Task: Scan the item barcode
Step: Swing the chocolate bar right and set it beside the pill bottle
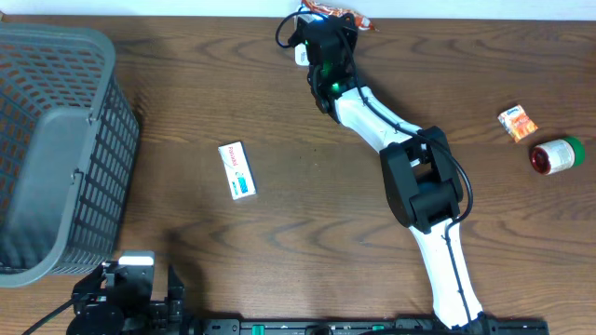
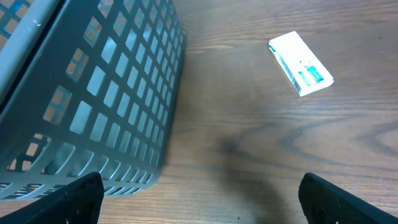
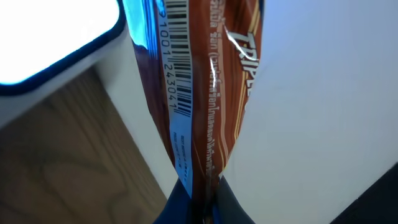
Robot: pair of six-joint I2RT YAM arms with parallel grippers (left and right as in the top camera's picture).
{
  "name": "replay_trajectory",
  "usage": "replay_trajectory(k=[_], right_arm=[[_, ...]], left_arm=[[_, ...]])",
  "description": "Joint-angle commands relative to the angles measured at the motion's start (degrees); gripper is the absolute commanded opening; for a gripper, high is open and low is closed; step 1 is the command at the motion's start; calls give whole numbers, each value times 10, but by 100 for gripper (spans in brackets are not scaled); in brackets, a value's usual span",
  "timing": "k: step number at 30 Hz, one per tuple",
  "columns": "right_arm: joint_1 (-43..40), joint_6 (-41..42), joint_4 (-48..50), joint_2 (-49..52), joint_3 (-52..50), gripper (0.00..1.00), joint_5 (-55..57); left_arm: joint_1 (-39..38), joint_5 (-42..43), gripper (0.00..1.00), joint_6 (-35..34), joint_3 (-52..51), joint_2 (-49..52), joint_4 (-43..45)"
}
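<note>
- Basket of grey plastic lattice (image 1: pixel 56 140): far left of the wooden worktop (image 1: pixel 279 251); plays no part in the scan.
- Left tool (image 2: pixel 199 183): raised at the near left corner beside the basket, fingers spread wide, nothing between them.
- White-and-green cardboard box (image 1: pixel 237 170): flat on the worktop left of centre, well apart from both tools.
- White scanner (image 3: pixel 56 43): at the far edge; in the right wrist view its lit window lies just left of the packet.
- Glossy brown foil packet (image 3: pixel 205 93): pinched at one end by the closed right tool (image 3: pixel 194 208). Its long axis runs straight out from the fingertips, with the barcode (image 3: pixel 177 56) along the scanner-side edge. Judged near reading position.
- Right arm (image 1: pixel 424 181): stretched diagonally from near edge to far edge, elbow bent mid-worktop.
- Small orange packet (image 1: pixel 518 122) and green-lidded jar (image 1: pixel 556 155): far right, apart from both arms.
</note>
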Motion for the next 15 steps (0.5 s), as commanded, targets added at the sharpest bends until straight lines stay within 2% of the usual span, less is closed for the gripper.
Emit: replay_trajectory(k=[1,4,15], right_arm=[[-3,-19,-28,21,12,1,12],[1,-4,-77,24,12,1,-4],[12,21,-80,16,12,1,-8]], left_arm=[[-3,3,99,-1,3,-2,0],[-3,3,99,-1,3,-2,0],[-3,3,99,-1,3,-2,0]])
